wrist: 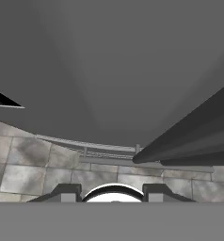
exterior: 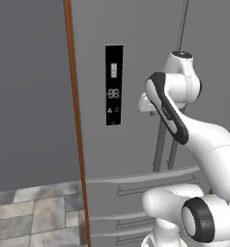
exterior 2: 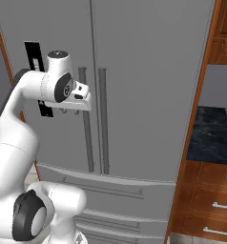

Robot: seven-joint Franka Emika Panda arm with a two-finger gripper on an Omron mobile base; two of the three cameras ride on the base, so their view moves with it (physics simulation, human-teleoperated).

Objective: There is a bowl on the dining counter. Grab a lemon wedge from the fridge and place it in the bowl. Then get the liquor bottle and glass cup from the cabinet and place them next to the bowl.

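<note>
Nearest the base, the white arm bends up toward the tall grey French-door fridge [exterior: 136, 144], its two-finger gripper [wrist: 112, 192] held just before the left door beside the paired grey bar handles [exterior 2: 94, 119]. From the hand camera the two dark fingertips [wrist: 67, 192] stand spread apart, released, with nothing between them. Both smooth matte doors are closed, a black display panel [exterior: 114, 84] showing pale digits on the left one, and lower drawers [exterior 2: 120, 190] with horizontal bars beneath. Mottled grey stone floor tiles [exterior: 35, 212] lie to the left. Farther right stand brown wooden drawers [exterior 2: 215, 200] under a black marble-look countertop [exterior 2: 213, 136].
</note>
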